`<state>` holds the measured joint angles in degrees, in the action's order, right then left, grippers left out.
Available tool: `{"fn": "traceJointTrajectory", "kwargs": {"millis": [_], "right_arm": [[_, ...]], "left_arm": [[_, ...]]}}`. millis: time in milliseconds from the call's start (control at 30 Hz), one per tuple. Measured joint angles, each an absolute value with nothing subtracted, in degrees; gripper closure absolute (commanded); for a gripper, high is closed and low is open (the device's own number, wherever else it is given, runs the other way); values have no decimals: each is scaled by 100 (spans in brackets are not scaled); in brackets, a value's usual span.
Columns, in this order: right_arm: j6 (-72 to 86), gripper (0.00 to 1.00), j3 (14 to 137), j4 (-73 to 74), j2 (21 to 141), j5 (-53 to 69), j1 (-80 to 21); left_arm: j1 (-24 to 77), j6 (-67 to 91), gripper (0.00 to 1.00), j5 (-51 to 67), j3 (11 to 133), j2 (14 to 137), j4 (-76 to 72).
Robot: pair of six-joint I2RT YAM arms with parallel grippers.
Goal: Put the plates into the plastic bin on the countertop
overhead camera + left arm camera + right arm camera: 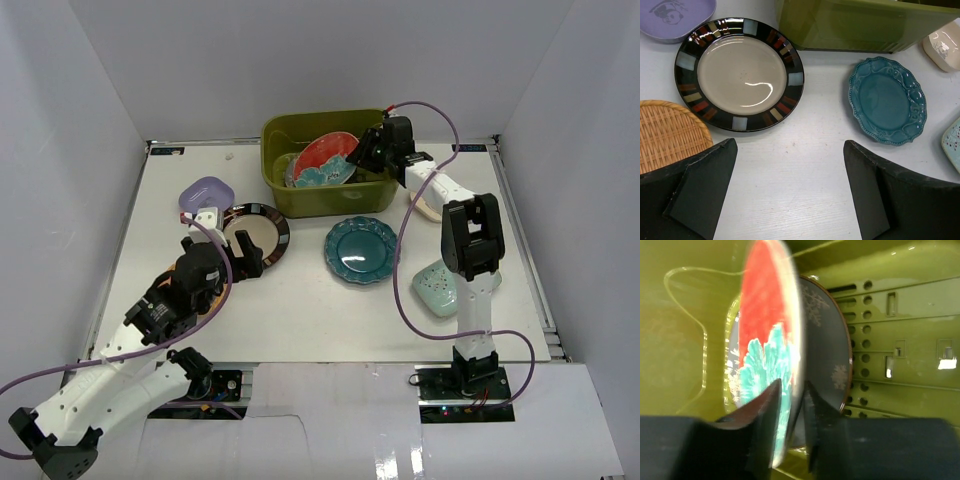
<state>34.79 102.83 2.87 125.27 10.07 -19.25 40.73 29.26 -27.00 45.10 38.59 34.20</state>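
My right gripper (368, 155) is over the olive-green plastic bin (285, 195) and opening around the rim of the red plate with a teal flower (326, 157). The right wrist view shows that plate (767, 335) edge-on between the fingers, with a grey printed plate (827, 355) behind it in the bin (900, 320). My left gripper (236, 256) is open and empty, just in front of the black-rimmed cream plate (740, 75). The teal scalloped plate (361, 250), lavender dish (206, 192), mint dish (437, 288) and orange woven plate (667, 132) lie on the white countertop (300, 305).
A cream dish (945, 45) lies right of the bin, partly under the right arm. White walls enclose the countertop on three sides. The right arm's purple cable (402, 270) loops over the surface right of the teal plate.
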Motion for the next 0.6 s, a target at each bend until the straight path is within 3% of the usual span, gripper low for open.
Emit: {"fn": "traceJointTrajectory", "kwargs": {"millis": [100, 400, 600], "right_arm": [[3319, 34, 10228, 386, 12497, 893, -1962], [2711, 3, 10256, 882, 12252, 414, -2047], [2279, 10, 10208, 1009, 11336, -67, -2300]], "left_arm": [[4010, 2912, 2, -2648, 4471, 3870, 3415], [3876, 2893, 2, -2609, 4460, 3889, 3389], [3830, 2893, 2, -2615, 4460, 3865, 3385]]}}
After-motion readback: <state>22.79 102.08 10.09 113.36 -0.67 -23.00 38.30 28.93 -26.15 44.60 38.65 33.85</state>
